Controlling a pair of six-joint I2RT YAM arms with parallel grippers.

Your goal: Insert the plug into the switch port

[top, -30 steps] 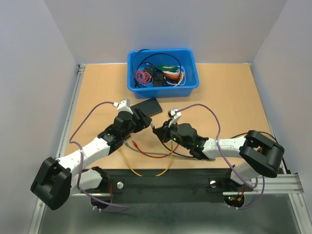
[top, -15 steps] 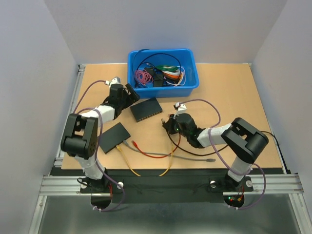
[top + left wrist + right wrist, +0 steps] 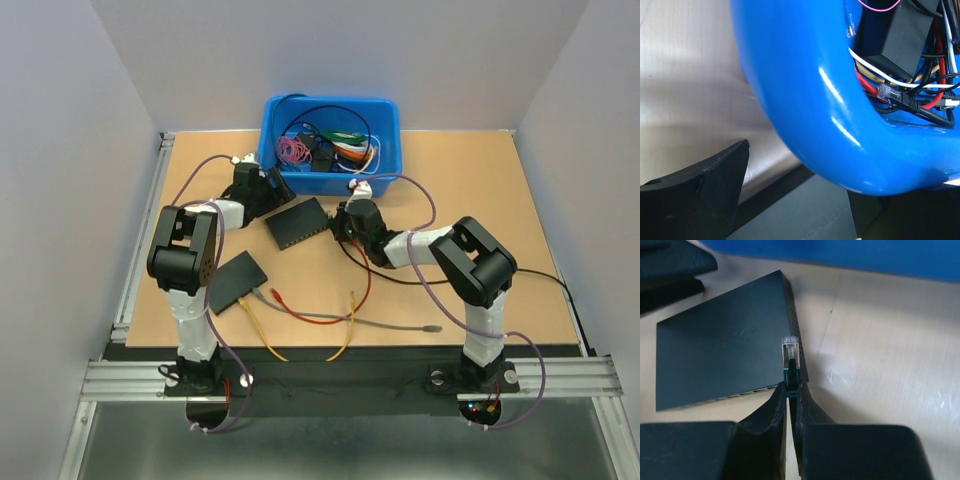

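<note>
On the light wooden tabletop (image 3: pixel 480 200), a flat black rectangular network switch (image 3: pixel 298 222) is seen lying just in front of a blue plastic bin (image 3: pixel 388 140) that is filled with tangled coloured cables. The right gripper (image 3: pixel 790 386) is pinched narrowly onto the black boot of a clear-tipped network plug (image 3: pixel 790 352), so that the transparent end stands out beyond the fingertips. In the right wrist view the plug is lined up against the right-hand edge of the switch, near its front corner; whether the two are touching cannot be told. In the overhead view the plug is placed at the right end of the switch, between the switch and the right arm. The left gripper (image 3: pixel 272 188) is held at the near left corner of the bin, just behind the switch, with its jaws spread wide and nothing gripped; in the left wrist view the rounded blue corner is seen between the fingers, apart from the one black finger (image 3: pixel 715 175) that shows clearly. Nearer the arm bases, a second flat black box (image 3: pixel 236 280) lies beside a loose red cable (image 3: pixel 330 312), a yellow cable (image 3: pixel 262 330) and a grey cable (image 3: pixel 390 324).
</note>
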